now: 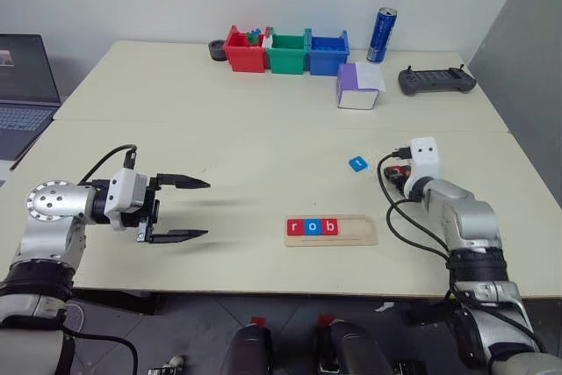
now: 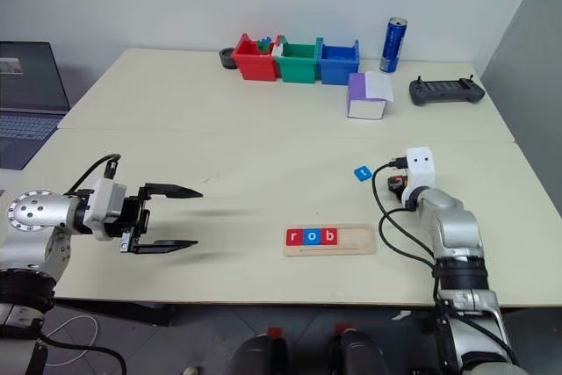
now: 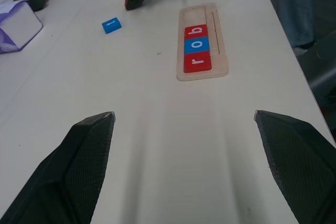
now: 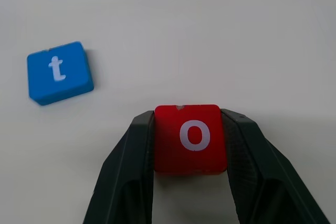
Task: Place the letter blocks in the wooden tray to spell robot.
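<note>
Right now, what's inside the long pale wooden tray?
Three flat square letter blocks, red r, blue o, red b, fill the tray's left end; the right end is bare wood. Nothing there is covered.

It looks like a lab or office workspace: pale tables (image 1: 219,94) against a plain white wall, a laptop (image 1: 22,94), a handheld controller (image 1: 436,81), plastic bins (image 1: 285,50).

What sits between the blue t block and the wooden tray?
Nothing: bare table between the t block and the tray, seen in the left eye view.
</note>
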### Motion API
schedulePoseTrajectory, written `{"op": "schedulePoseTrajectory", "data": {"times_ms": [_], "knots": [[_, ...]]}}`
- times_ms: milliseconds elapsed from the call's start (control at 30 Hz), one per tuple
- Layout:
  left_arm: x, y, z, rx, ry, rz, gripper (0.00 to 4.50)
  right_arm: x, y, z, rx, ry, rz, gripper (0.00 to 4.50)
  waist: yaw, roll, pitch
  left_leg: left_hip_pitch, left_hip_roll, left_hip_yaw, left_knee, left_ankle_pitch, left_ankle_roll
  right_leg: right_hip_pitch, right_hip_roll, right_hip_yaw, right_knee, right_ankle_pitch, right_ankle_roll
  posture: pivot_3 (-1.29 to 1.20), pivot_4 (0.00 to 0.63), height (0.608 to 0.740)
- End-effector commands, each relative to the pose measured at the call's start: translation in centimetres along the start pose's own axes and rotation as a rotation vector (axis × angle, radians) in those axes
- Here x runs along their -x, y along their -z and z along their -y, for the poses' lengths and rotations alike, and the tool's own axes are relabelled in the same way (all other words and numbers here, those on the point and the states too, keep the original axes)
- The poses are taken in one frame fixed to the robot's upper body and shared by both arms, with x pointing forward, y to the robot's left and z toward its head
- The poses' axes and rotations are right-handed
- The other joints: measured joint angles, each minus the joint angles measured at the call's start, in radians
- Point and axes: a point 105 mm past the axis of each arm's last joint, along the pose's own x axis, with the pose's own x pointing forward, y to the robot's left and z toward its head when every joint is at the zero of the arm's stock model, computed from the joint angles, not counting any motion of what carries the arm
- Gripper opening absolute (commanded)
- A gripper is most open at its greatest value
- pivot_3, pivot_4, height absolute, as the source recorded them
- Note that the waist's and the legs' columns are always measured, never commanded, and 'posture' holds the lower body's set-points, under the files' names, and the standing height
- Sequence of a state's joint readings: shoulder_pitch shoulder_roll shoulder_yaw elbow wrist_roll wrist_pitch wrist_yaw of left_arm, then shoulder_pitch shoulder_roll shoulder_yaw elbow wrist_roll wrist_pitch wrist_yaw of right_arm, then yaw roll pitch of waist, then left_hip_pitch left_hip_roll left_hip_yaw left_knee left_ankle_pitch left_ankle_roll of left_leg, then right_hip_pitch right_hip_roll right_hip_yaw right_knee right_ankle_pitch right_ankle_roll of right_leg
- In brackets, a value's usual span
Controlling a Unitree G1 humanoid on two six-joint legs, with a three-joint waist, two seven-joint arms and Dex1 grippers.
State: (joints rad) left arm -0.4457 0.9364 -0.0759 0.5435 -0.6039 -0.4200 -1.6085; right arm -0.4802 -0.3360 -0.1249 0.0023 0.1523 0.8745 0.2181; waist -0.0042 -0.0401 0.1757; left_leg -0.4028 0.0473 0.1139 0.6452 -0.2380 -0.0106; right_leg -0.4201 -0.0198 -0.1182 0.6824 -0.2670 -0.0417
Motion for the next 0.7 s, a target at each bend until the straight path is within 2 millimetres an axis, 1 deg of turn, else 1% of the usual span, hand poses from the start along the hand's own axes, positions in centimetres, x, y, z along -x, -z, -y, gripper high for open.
{"op": "schedulePoseTrajectory", "data": {"times_ms": [33, 100, 167, 267, 333, 367, 433, 467, 567, 633, 667, 700], "knots": [[0.5, -0.5, -0.4, -0.029, -0.009, -0.004, 4.50, 3.6, -1.3, 0.6, 0.015, 0.046, 0.054, 1.44, 0.000, 0.000, 0.000, 0.000, 0.000, 0.000, 0.000, 0.000, 0.000, 0.000, 0.000, 0.000, 0.000, 0.000, 0.000, 0.00, 0.150, 0.740], [0.6, -0.5, -0.3, -0.026, -0.011, -0.009, 4.50, 6.0, 0.2, 0.0, 0.030, 0.041, 0.020, 1.44, 0.002, 0.000, 0.000, 0.000, 0.000, 0.000, 0.000, 0.000, 0.000, 0.000, 0.000, 0.000, 0.000, 0.000, 0.000, 0.00, 0.150, 0.740], [0.7, -0.4, -0.4, -0.024, -0.013, -0.011, 4.50, 7.7, 1.5, -1.2, 0.005, 0.011, 0.006, 1.44, 0.003, 0.000, 0.000, 0.000, 0.000, -0.001, -0.001, 0.000, 0.000, 0.000, 0.000, -0.001, -0.001, 0.000, 0.000, 0.00, 0.150, 0.740], [0.6, -0.3, -0.5, -0.021, -0.013, -0.012, 4.50, 8.9, 3.9, -3.1, -0.007, -0.063, -0.025, 1.44, -0.002, 0.000, 0.000, 0.000, 0.000, -0.001, 0.000, 0.000, 0.000, 0.000, 0.001, -0.001, -0.001, 0.000, 0.000, 0.00, 0.150, 0.740], [0.5, -0.3, -0.6, -0.022, -0.013, -0.011, 4.50, 9.3, 5.3, -3.3, -0.018, -0.062, -0.062, 1.44, -0.002, 0.000, 0.000, 0.001, 0.001, -0.001, 0.000, 0.000, 0.000, 0.000, 0.001, -0.001, -0.001, 0.000, 0.001, 0.00, 0.150, 0.740], [0.4, -0.3, -0.7, -0.024, -0.012, -0.012, 4.50, 9.4, 5.8, -3.1, -0.014, -0.040, -0.076, 1.44, -0.001, -0.001, 0.000, 0.001, 0.001, -0.001, 0.000, 0.000, 0.000, 0.000, 0.001, -0.001, -0.001, 0.000, 0.001, 0.00, 0.150, 0.740], [0.4, -0.3, -0.8, -0.026, -0.011, -0.012, 4.50, 9.3, 6.2, -2.7, -0.031, -0.014, -0.086, 2.20, -0.001, -0.002, -0.001, 0.001, 0.000, -0.002, 0.000, 0.000, 0.001, 0.001, 0.001, -0.001, -0.001, 0.000, 0.002, 0.00, 0.150, 0.740], [0.3, -0.3, -0.8, -0.026, -0.010, -0.012, 4.50, 9.3, 6.3, -2.6, -0.027, -0.008, -0.089, 2.48, -0.001, -0.002, -0.001, 0.001, 0.000, -0.002, 0.000, 0.000, 0.001, 0.001, 0.001, -0.001, -0.001, 0.000, 0.002, 0.00, 0.150, 0.740], [0.3, -0.2, -0.8, -0.026, -0.007, -0.012, 4.50, 9.1, 5.7, -2.1, -0.020, 0.005, -0.072, 3.57, 0.001, -0.002, -0.001, 0.001, 0.000, -0.002, 0.000, 0.000, 0.001, 0.001, 0.001, -0.001, -0.001, 0.000, 0.002, 0.00, 0.150, 0.740], [0.3, -0.2, -0.8, -0.026, -0.005, -0.014, 4.50, 9.1, 5.2, -1.4, -0.010, 0.000, -0.056, 4.34, 0.001, -0.002, -0.001, 0.001, 0.000, -0.002, 0.000, 0.000, 0.001, 0.001, 0.001, -0.001, -0.001, 0.000, 0.002, 0.00, 0.150, 0.740], [0.3, -0.2, -0.9, -0.026, -0.004, -0.015, 4.50, 9.2, 4.9, -1.0, -0.005, -0.012, -0.048, 4.48, 0.002, -0.002, -0.001, 0.001, 0.000, -0.002, 0.000, 0.000, 0.001, 0.001, 0.001, 0.000, -0.002, 0.000, 0.002, 0.00, 0.150, 0.740], [0.3, -0.2, -0.9, -0.027, -0.003, -0.015, 4.50, 9.3, 4.5, -0.6, 0.012, -0.051, -0.036, 4.48, 0.002, -0.002, -0.001, 0.000, 0.000, -0.001, 0.000, 0.000, 0.001, 0.001, 0.001, 0.000, -0.002, 0.000, 0.002, 0.00, 0.150, 0.740]]}}
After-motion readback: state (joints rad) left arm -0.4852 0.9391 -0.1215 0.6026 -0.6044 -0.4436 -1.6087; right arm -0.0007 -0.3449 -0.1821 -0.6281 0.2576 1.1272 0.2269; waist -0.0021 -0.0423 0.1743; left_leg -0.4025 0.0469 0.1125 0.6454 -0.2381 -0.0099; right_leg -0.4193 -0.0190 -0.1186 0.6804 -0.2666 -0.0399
